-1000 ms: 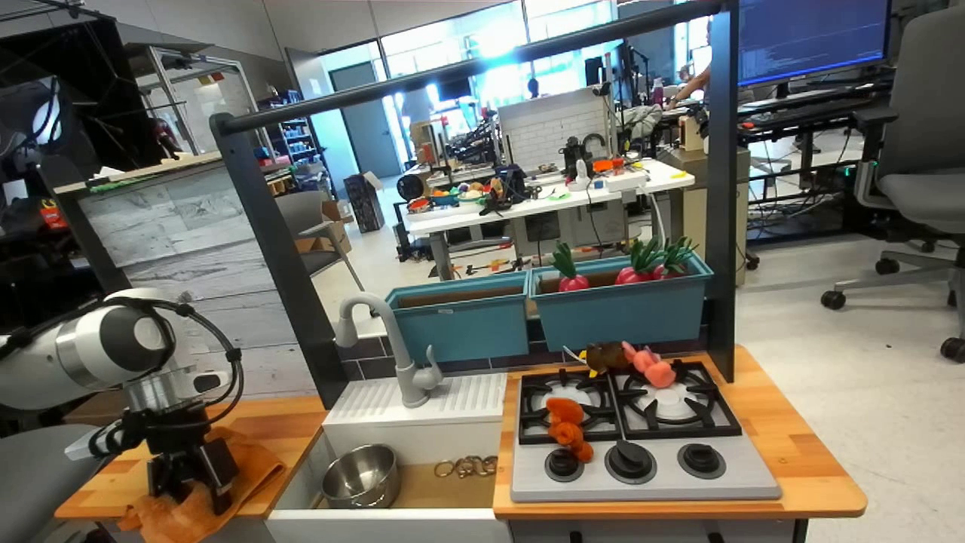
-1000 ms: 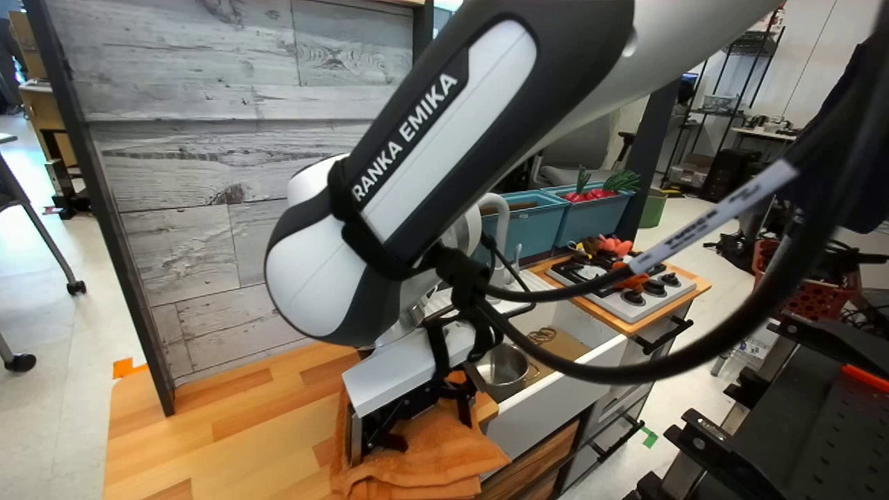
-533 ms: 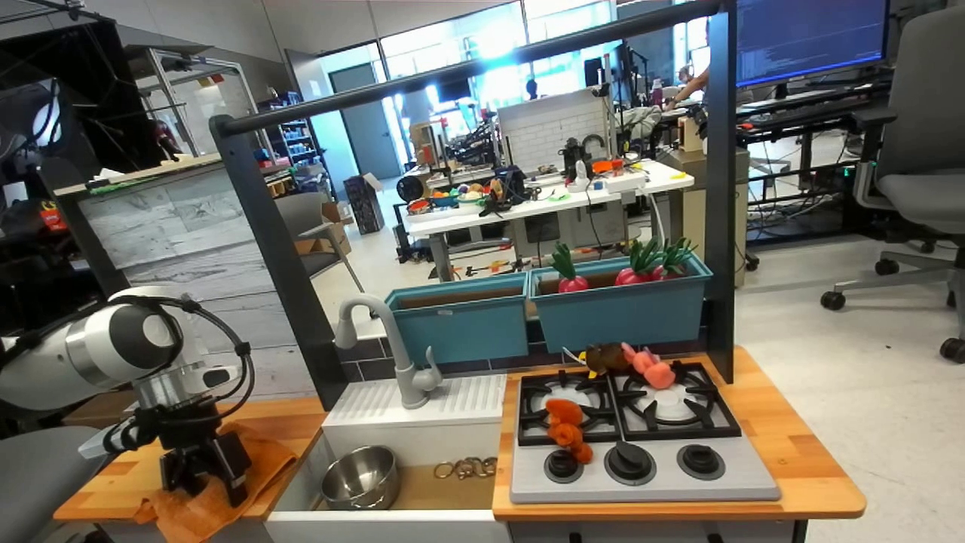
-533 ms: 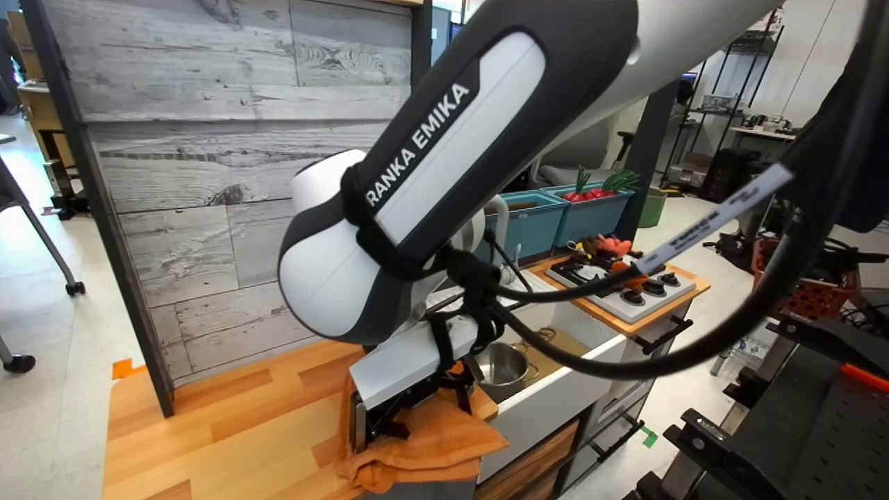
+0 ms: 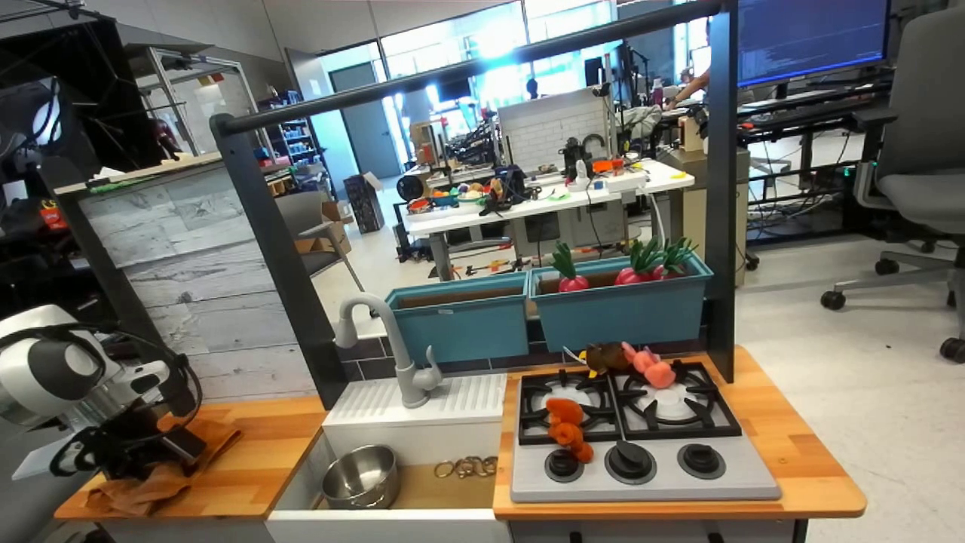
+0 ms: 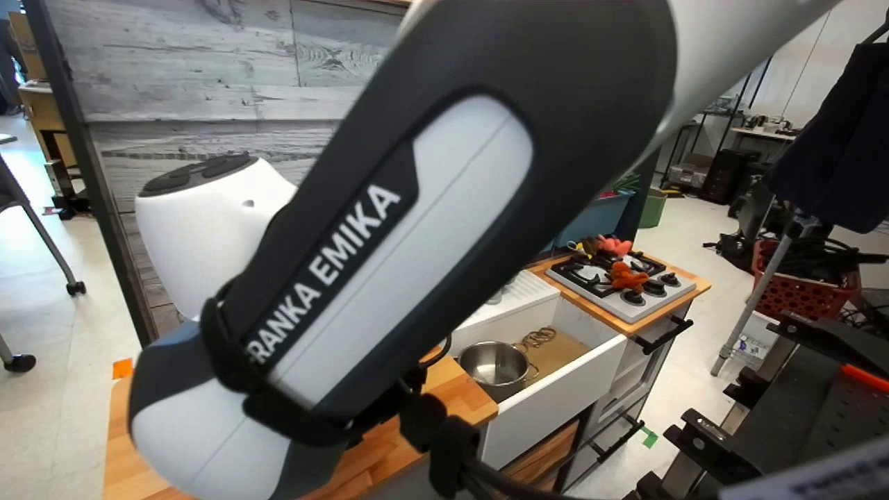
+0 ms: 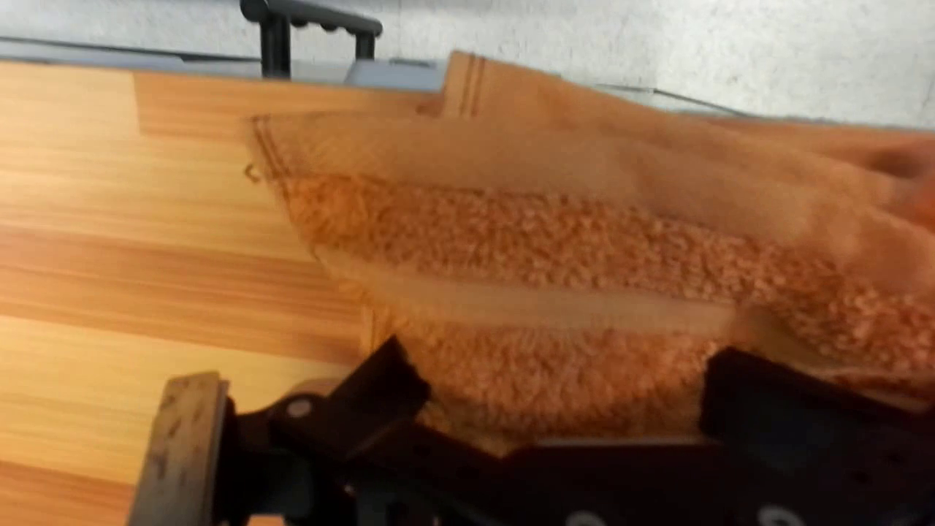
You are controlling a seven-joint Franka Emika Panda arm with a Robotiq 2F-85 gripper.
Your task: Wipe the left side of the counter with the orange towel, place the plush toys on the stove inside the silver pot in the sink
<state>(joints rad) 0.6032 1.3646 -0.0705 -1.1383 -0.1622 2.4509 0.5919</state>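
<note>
Wrist view: one orange towel (image 7: 555,241), rumpled, looped pile with stitched hems, lying on the striped wooden worktop (image 7: 146,277); in an exterior view it sits apart from the sink (image 5: 422,443), on the side away from the stove (image 5: 667,483). One claw (image 7: 562,376), black, jaws standing wide apart over the towel; whether the tips touch the cloth cannot be told. One robot arm (image 6: 451,187), white and dark grey, on the towel's side of the sink, covering towel and claw in an exterior view. One silver pot (image 5: 360,477), round, upright, inside the sink at the end nearer the towel. Several ring-shaped items (image 5: 469,467), inside the sink, between pot and stove side. One grey faucet (image 5: 413,385), on the sink's rear ledge. Plush toys, all across the sink from the towel: one orange plush toy (image 5: 567,426), on the stove's sink-facing side; one dark brown plush toy (image 5: 607,357) and one coral plush toy (image 5: 657,369), side by side at the stove's rear, farther from the sink. Two teal planters (image 5: 460,332), behind sink and stove; red radishes (image 5: 632,277) in the one farther from the sink.
</note>
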